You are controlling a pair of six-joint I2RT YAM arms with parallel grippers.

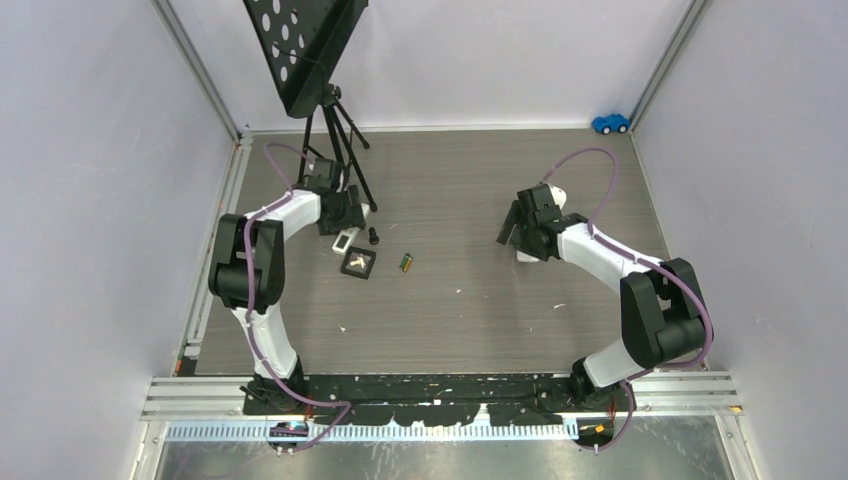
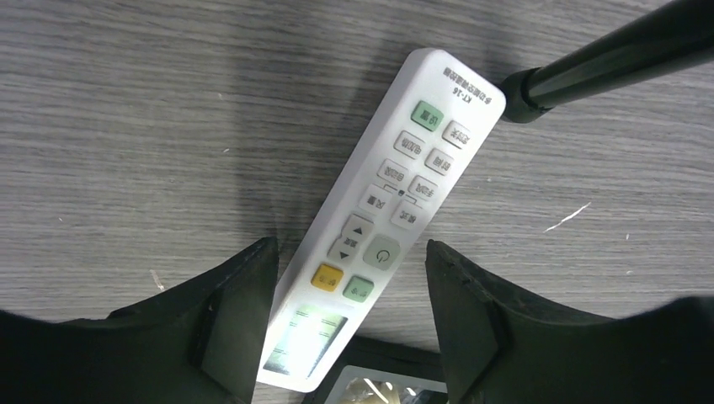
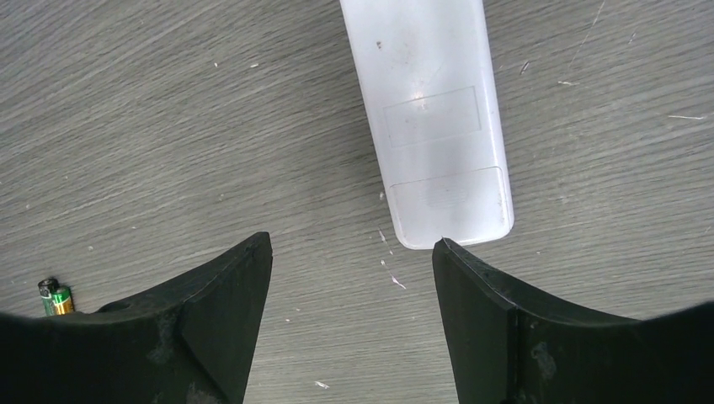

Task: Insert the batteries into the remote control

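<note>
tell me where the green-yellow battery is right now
In the top view the green-yellow battery lies left of centre, just right of the small black tray and apart from it. The right wrist view catches it at its left edge.

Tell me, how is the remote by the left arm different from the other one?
The left remote lies buttons up, showing green, yellow and grey keys; the right remote lies face down, showing only its plain back. The left remote shows a little screen; the right remote shows a closed cover panel. Both are long and white.
</note>
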